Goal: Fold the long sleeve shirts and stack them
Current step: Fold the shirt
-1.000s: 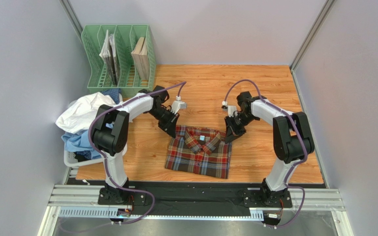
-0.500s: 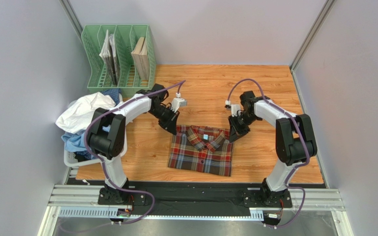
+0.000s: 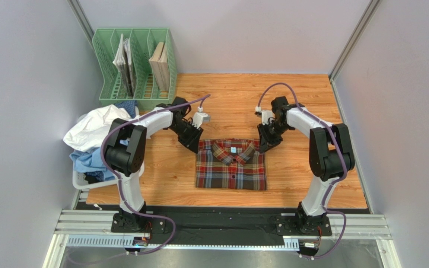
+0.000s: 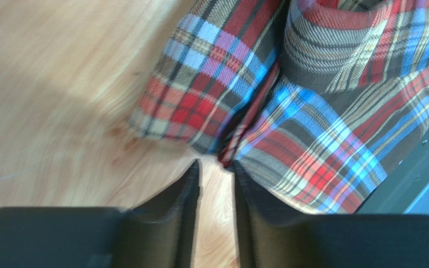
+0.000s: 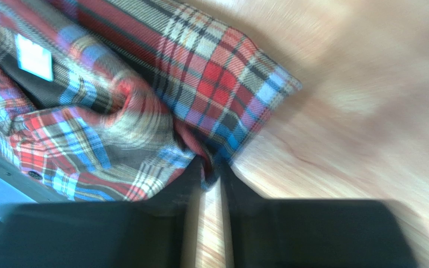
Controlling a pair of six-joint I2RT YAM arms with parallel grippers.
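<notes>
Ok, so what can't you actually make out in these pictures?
- Plaid shirt sleeves: top view, folded underneath.
- Pile of shirts: top view, heaped together, so their count is unclear.
- Right tool: right wrist view, motion blur hides whether it grips the shirt's corner.
- Collar label: blurred in right wrist view, too small from above.

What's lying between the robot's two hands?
The folded plaid shirt: its collar end spans from the left hand to the right hand, seen in the top view.
</notes>
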